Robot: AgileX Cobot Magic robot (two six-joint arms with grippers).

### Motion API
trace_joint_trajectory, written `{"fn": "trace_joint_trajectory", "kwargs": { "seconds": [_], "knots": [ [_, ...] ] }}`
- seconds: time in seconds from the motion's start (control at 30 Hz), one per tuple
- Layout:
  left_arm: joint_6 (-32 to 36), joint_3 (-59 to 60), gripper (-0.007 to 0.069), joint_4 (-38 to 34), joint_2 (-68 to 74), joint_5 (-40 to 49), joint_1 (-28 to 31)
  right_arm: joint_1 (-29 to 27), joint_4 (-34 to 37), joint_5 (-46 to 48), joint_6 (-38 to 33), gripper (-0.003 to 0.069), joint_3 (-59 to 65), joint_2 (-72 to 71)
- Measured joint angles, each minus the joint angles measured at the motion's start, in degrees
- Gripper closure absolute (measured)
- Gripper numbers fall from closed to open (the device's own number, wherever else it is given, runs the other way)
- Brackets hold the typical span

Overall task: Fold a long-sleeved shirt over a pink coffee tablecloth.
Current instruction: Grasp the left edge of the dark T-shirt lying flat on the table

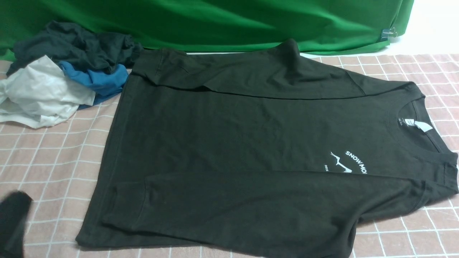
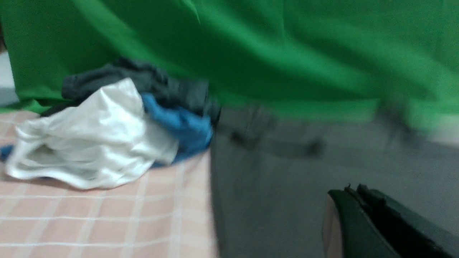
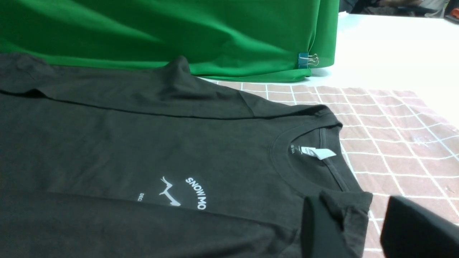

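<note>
Near sleeve [image 1: 251,200] of the one long-sleeved shirt [image 1: 251,122] is laid across the body, far sleeve [image 1: 251,75] likewise: two sleeves, both folded in. Shirt is spread flat on the pink coffee tablecloth [image 1: 53,150], collar to the right, hem to the left. One chest print [image 1: 349,163] and one neck label [image 1: 423,126] are seen. Right gripper [image 3: 358,206] is held up off the near shoulder, jaws apart, nothing clamped. Left gripper [image 2: 349,191] is closed and empty, at the near left, apart from the hem. One heap [image 1: 61,82] of three garments (black, blue, white) is seen far left, beside the hem corner. One green backdrop [image 1: 215,21] is hung behind, with one binder clip [image 1: 389,34] on it.
</note>
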Motion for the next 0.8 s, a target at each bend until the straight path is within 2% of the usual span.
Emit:
{"fn": "trace_joint_trajectory", "kwargs": {
  "seconds": [0.07, 0.2, 0.27, 0.33, 0.4, 0.47, 0.5, 0.63, 0.8],
  "knots": [
    [-3.6, 0.0, 0.0605, -6.8, 0.0, -4.2, 0.0, 0.0, 0.0, 0.0, 0.0, 0.0418, 0.0, 0.0],
    [-8.6, 0.0, 0.0605, -10.0, 0.0, -8.4, 0.0, 0.0, 0.0, 0.0, 0.0, 0.0418, 0.0, 0.0],
    [-10.7, -1.0, 0.0605, -9.7, 0.0, -6.5, 0.0, 0.0, 0.0, 0.0, 0.0, 0.0418, 0.0, 0.0],
    [-10.5, -6.4, 0.0605, -6.5, 0.6, 2.3, -0.5, 0.0, 0.0, 0.0, 0.0, 0.0418, 0.0, 0.0],
    [-8.7, -9.7, 0.0605, -5.5, 2.0, 7.2, -0.9, 0.0, 0.0, 0.0, 0.0, 0.0418, 0.0, 0.0],
    [-3.4, -16.1, 0.0605, -5.1, 7.1, 16.9, -2.2, 0.0, 0.0, 0.0, 0.0, 0.0418, 0.0, 0.0],
    [-2.5, -17.1, 0.0605, -5.1, 8.2, 18.4, -2.4, 0.0, 0.0, 0.0, 0.0, 0.0418, 0.0, 0.0],
    [7.3, -27.5, 0.0605, -4.9, 26.3, 33.6, -3.6, 0.0, 0.0, 0.0, 0.0, 0.0418, 0.0, 0.0],
    [15.7, -34.3, 0.0605, -4.8, 44.5, 41.2, -3.6, 0.0, 0.0, 0.0, 0.0, 0.0418, 0.0, 0.0]
  ]
}}
